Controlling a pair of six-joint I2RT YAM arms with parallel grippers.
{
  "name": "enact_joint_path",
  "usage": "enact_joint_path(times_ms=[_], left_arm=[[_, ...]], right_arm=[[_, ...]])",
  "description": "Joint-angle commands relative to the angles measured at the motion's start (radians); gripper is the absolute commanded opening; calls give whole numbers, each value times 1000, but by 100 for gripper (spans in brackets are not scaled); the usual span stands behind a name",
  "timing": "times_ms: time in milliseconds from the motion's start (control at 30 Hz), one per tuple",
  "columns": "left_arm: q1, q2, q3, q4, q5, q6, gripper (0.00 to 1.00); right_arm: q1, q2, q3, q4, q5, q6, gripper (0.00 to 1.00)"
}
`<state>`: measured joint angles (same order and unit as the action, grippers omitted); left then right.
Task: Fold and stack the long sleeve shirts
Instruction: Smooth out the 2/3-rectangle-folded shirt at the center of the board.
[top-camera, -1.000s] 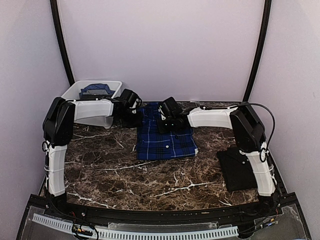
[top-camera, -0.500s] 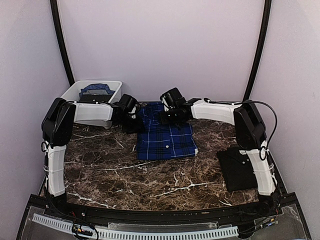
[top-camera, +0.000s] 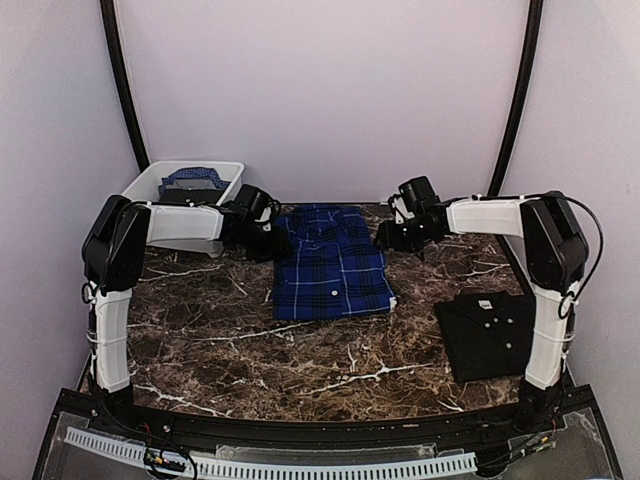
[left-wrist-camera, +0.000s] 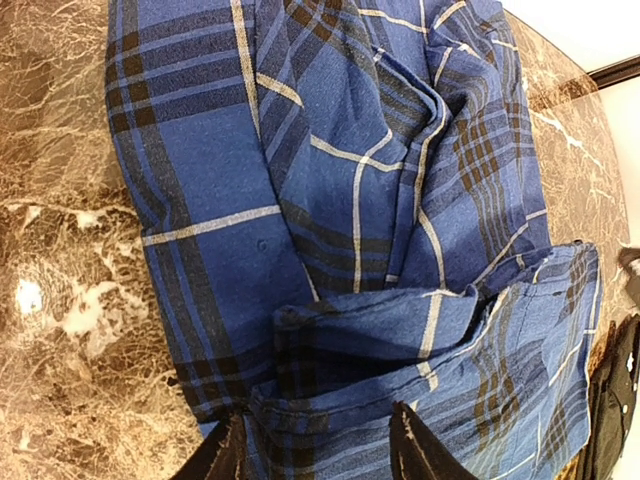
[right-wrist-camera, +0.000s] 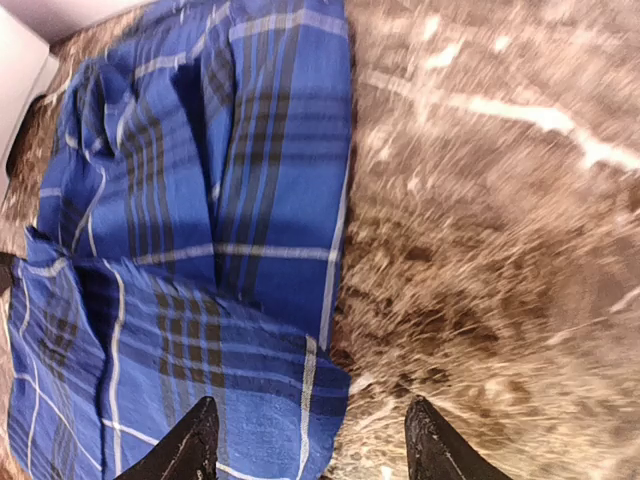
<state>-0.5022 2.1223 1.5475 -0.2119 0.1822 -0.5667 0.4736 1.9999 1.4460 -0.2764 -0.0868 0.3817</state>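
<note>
Two pincers released: the right pincer (top-camera: 398, 240) has let go and swung off the blue plaid shirt (top-camera: 333, 268) toward the upper right, jaws apart and empty; the left pincer (top-camera: 265, 240) has opened at the shirt's left edge. The plaid shirt lies folded mid-frame on the table (top-camera: 250, 340), the black shirt (top-camera: 490, 335) folded lower right; by this reading, only stacking remains
</note>
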Motion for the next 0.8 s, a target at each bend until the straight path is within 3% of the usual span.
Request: enact_joint_path(times_ms=[0, 467, 633, 767], left_arm=[[4, -30, -2, 14, 21, -12, 48], [4, -15, -3, 21, 42, -27, 42], [2, -13, 0, 21, 45, -32, 32], [1, -18, 7, 8, 45, -33, 13]], right_arm=[[-9, 48, -7, 80, -160, 20, 60], [-10, 150, 86, 83, -188, 41, 41], [-1, 139, 86, 84, -170, 37, 36], [12, 138, 93, 85, -154, 18, 27]])
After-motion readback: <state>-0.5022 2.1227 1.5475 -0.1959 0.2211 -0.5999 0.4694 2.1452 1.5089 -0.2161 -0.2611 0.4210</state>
